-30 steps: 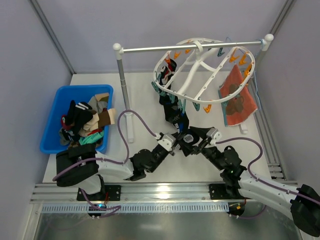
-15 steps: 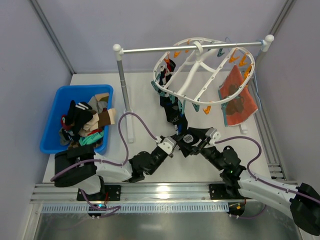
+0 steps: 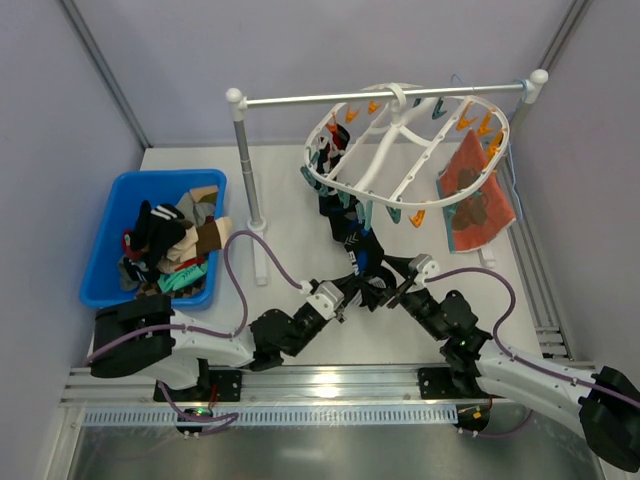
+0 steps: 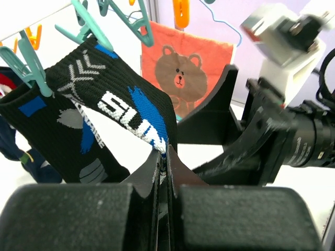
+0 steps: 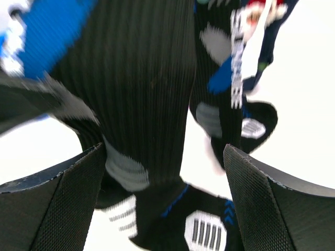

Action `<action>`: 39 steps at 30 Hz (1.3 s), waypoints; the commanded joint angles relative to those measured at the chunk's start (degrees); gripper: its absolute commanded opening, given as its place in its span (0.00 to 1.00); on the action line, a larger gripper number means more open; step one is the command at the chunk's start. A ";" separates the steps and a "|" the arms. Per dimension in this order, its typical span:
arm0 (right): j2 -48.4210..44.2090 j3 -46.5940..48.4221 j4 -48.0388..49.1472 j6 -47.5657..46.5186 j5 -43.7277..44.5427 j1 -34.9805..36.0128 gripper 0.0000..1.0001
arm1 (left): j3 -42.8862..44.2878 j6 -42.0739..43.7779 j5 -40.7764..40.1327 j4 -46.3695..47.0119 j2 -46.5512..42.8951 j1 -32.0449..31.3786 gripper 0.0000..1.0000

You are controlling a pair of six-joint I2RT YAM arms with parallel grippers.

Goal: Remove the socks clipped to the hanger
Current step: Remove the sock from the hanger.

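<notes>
The hanger [image 3: 380, 150] hangs by its hook from a rail [image 3: 330, 97] over the table [image 3: 290, 190]. A few dark socks [image 3: 335, 150] are clipped along the hanger's left rim, and an orange cloth [image 3: 475, 200] hangs behind its right rim.

Below the hanger's left rim hangs a black sock [image 4: 104, 99] with blue patches and white lettering. A teal clip [image 4: 31, 68] on the hanger grips its cuff. The left hand [image 4: 166, 154] is clamped on this sock, its fingers pressed together on a fold of the fabric.

The right hand [image 5: 165, 149] is also below the hanger's left rim, just beside the left hand. Its fingers [image 5: 57, 204] stand wide apart, with a black ribbed sock [image 5: 146, 89] hanging between them. Whether the pads touch the fabric cannot be told.

Well to the left of the hanger, a blue bin [image 3: 100, 235] holds a heap of loose socks [image 3: 170, 245].
</notes>
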 commanded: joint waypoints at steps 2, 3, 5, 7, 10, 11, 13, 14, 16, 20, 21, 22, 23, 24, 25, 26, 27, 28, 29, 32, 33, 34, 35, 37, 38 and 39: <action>1.88 -5.49 0.65 -0.46 1.01 -0.18 0.92 | -0.37 2.49 0.09 14.97 -1.54 -0.65 0.00; 1.89 -5.49 0.74 -0.46 1.01 -0.26 0.92 | -0.55 1.79 0.79 14.97 -1.71 -0.65 0.00; 1.62 -5.75 1.00 -0.64 0.31 -0.18 0.92 | -0.73 0.30 2.11 14.62 -1.72 -0.65 0.00; 1.45 -6.02 1.88 -0.99 -0.48 -0.18 0.92 | 0.24 -1.81 4.38 12.87 -0.93 -0.65 0.00; 1.01 -6.45 2.32 -1.25 -1.36 -0.18 0.92 | 2.52 -3.39 6.32 12.15 1.97 -0.65 0.00; 1.01 -6.46 2.41 -1.34 -2.23 -0.18 0.92 | 2.96 -3.66 6.59 12.33 3.46 -0.65 0.00; 1.36 -6.63 3.11 -1.69 -3.73 -0.18 0.91 | 4.10 -4.10 7.12 12.25 4.52 -0.65 0.00; 1.45 -6.55 3.37 -1.78 -4.52 -0.18 0.91 | 4.46 -4.19 7.30 11.55 4.87 -0.65 0.00; 1.80 -6.54 3.99 -1.69 -5.67 -0.18 0.89 | 4.98 -5.06 8.17 11.01 5.23 -0.65 0.00; 2.41 -6.46 4.17 -1.78 -5.58 -0.18 0.57 | 5.42 -6.12 8.97 10.14 5.58 -0.65 0.00; 2.41 -6.46 4.17 -1.78 -5.67 -0.18 0.50 | 5.51 -6.38 9.06 9.61 5.58 -0.65 0.00; 2.41 -6.46 4.17 -1.78 -5.58 -0.18 0.45 | 5.60 -6.65 9.14 9.17 5.41 -0.56 0.00; 2.24 -6.46 4.08 -1.78 -5.67 -0.18 0.35 | 5.86 -7.35 9.23 8.65 5.40 -0.65 0.00; 2.24 -6.37 3.90 -1.78 -5.67 -0.18 0.27 | 5.95 -7.70 9.32 7.51 5.23 -0.65 0.00; 2.15 -6.37 3.73 -1.69 -7.32 -0.18 0.17 | 6.04 -8.05 9.06 6.80 4.88 -0.56 0.00; 2.15 -6.28 3.64 -1.78 -7.08 -0.18 0.08 | 6.48 -8.58 8.62 5.75 4.53 -0.65 0.00; 2.06 -6.45 3.64 -1.69 -6.73 -0.18 0.04 | 6.65 -8.84 6.70 4.70 4.09 -0.65 0.08; 2.06 -6.54 3.64 -1.69 -6.64 -0.18 0.04 | 6.92 -9.20 5.64 1.99 2.78 -0.65 0.16; 2.06 -6.54 3.64 -1.78 -4.63 -0.18 0.04 | 7.18 -9.37 4.24 0.31 2.07 -0.65 0.37; 1.97 -6.28 3.11 -1.69 -1.99 -0.18 0.04 | 9.02 -10.69 -1.82 -10.57 -2.92 -0.56 0.74; 2.06 -6.28 2.94 -1.78 -1.63 -0.18 0.04 | 10.51 -11.56 -3.67 -14.78 -4.34 -0.39 0.89; 1.89 -6.19 2.85 -1.69 -1.36 -0.18 0.04 | 11.57 -13.66 -6.91 -19.09 -5.83 -0.21 0.93; 1.80 -6.28 2.76 -1.69 -1.19 -0.18 0.04 | 12.71 -15.07 -7.37 -29.49 -9.24 0.14 0.99; 1.62 -6.28 2.67 -1.69 -1.27 -0.18 0.04 | 15.08 -20.32 -5.90 -37.99 -12.16 2.33 1.00; 1.45 -6.28 2.59 -1.69 -1.19 -0.18 0.04 | 14.48 -21.14 -4.93 -40.03 -13.57 3.56 1.00; 1.45 -6.28 2.50 -1.69 -1.01 -0.18 0.04 | 13.52 -21.50 -4.22 -39.01 -16.19 3.92 1.00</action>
